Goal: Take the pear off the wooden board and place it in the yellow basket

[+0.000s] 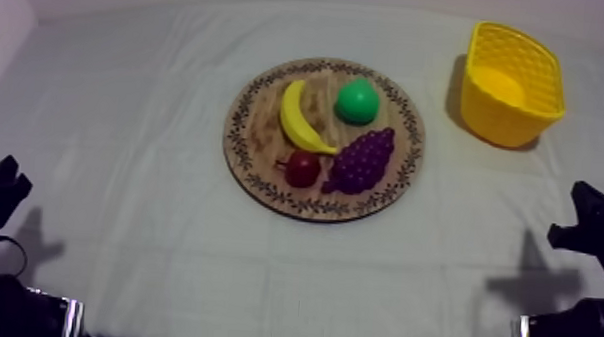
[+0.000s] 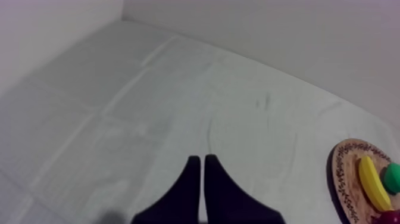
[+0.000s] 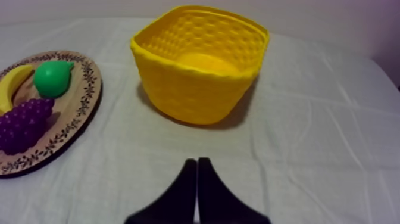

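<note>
No readable text, no labels, no brands, no numbers, no signs anywhere

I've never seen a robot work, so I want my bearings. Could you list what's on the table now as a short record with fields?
wooden board: round, mid-table, carrying four toy fruits
pear: green, on the board's side nearest the basket
other fruit: banana, grapes, small red fruit, all on the board
yellow basket: on the cloth at the robot's right, apart from the board, nothing inside
left pincer: shut, holding nothing, over bare cloth
right pincer: shut, holding nothing, pointing at the basket
progress: pear not yet picked up
</note>
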Available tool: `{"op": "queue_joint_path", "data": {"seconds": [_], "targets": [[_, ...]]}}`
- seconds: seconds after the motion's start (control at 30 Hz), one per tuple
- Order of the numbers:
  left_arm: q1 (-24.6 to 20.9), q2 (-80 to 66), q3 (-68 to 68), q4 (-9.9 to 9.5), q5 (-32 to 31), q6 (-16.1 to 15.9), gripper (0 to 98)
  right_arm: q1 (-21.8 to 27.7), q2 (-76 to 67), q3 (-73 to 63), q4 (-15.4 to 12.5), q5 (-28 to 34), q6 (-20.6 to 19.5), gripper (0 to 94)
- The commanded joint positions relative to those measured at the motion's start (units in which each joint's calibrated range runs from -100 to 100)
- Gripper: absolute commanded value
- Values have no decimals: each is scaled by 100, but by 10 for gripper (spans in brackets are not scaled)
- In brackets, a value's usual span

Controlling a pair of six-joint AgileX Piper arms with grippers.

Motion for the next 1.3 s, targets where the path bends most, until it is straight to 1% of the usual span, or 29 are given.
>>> {"op": "queue_joint_path", "data": {"seconds": [0.0, 0.67, 0.8, 1.07, 1.27], "targets": [[-3, -4, 0, 0, 2, 0, 1, -15, -2, -178, -32, 684, -67, 7], [-3, -4, 0, 0, 2, 0, 1, -50, -2, -187, -24, 684, 9, 8], [-3, -4, 0, 0, 2, 0, 1, -175, 82, -271, -19, 779, 56, 8], [-3, -4, 0, 0, 2, 0, 1, -602, 1061, -1422, 291, 773, -242, 8], [-3, -4, 0, 0, 2, 0, 1, -1074, 2143, -2877, 739, 1032, -824, 8]]}}
